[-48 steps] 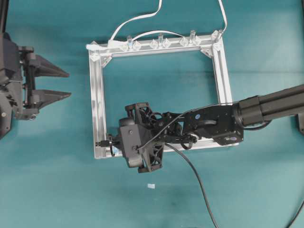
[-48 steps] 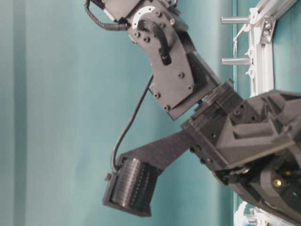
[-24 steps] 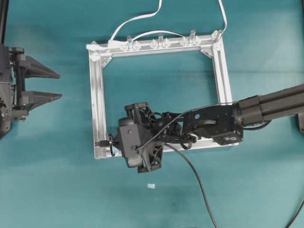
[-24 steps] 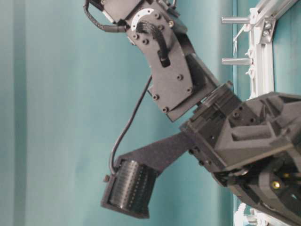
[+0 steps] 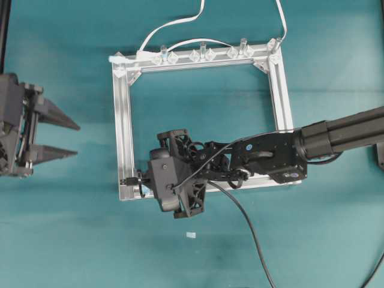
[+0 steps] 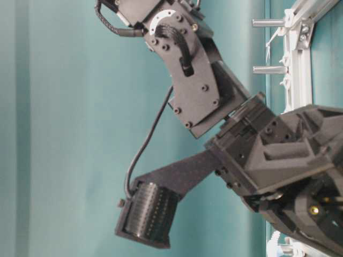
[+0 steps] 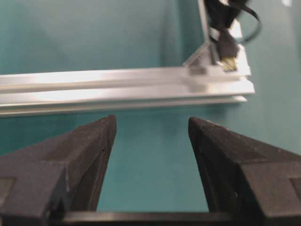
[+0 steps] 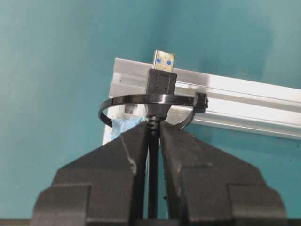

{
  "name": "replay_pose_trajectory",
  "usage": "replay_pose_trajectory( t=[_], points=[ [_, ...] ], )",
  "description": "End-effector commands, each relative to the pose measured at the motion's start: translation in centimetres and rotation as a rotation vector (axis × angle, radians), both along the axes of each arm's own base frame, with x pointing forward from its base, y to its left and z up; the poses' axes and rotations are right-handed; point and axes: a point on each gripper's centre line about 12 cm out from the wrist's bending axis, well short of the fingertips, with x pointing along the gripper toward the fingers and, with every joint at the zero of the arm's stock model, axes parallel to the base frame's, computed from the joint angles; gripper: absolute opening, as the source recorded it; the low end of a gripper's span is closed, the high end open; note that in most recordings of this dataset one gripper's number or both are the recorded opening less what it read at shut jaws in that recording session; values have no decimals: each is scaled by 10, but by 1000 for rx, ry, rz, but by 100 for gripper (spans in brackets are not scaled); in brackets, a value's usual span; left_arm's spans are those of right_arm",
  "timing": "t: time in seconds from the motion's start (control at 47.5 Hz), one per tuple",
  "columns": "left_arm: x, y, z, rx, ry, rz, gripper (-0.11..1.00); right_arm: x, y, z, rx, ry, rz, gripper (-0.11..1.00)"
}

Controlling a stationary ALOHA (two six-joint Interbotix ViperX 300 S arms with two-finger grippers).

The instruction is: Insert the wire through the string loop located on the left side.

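My right gripper (image 8: 154,127) is shut on the black wire (image 8: 152,179) just behind its plug (image 8: 162,84). The plug's metal tip (image 8: 164,58) pokes past the thin dark string loop (image 8: 104,111), whose band wraps around the plug body, with a pale-blue tab (image 8: 123,126) beneath it. In the overhead view the plug (image 5: 127,180) lies at the near-left corner of the aluminium frame (image 5: 123,120), with the right gripper (image 5: 141,179) just behind it. My left gripper (image 5: 77,140) is open and holds nothing, well left of the frame. The left wrist view shows its jaws (image 7: 150,120) apart, facing the frame rail (image 7: 117,84) and the plug (image 7: 228,47).
A white cable (image 5: 174,24) runs along the frame's far rail through clear clips (image 5: 204,54). The black wire (image 5: 252,234) trails toward the near edge. A small white scrap (image 5: 191,234) lies on the teal table. The right arm (image 6: 198,80) reaches over the frame.
My left gripper has drawn back to the left and toward the near edge, still open. The right gripper and the plug have stayed put.
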Motion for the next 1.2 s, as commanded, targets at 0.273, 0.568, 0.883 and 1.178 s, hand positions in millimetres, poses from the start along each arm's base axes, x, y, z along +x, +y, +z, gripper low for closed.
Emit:
replay_pose_trajectory(
  t=[0.273, 0.568, 0.883, 1.178],
  points=[
    [13, -6, 1, -1, 31, -26, 64, 7, 0, 22, 4, -56, -2, 10],
    [36, -15, 1, -4, 11, -49, 64, 7, 0, 22, 2, -56, -1, 10],
    [73, -39, -26, -5, 102, -108, 68, 6, 0, 22, 4, -55, -2, 10],
    [96, -46, -32, -71, 114, -61, 87, 7, 0, 22, 3, -59, -3, 10]
  ],
)
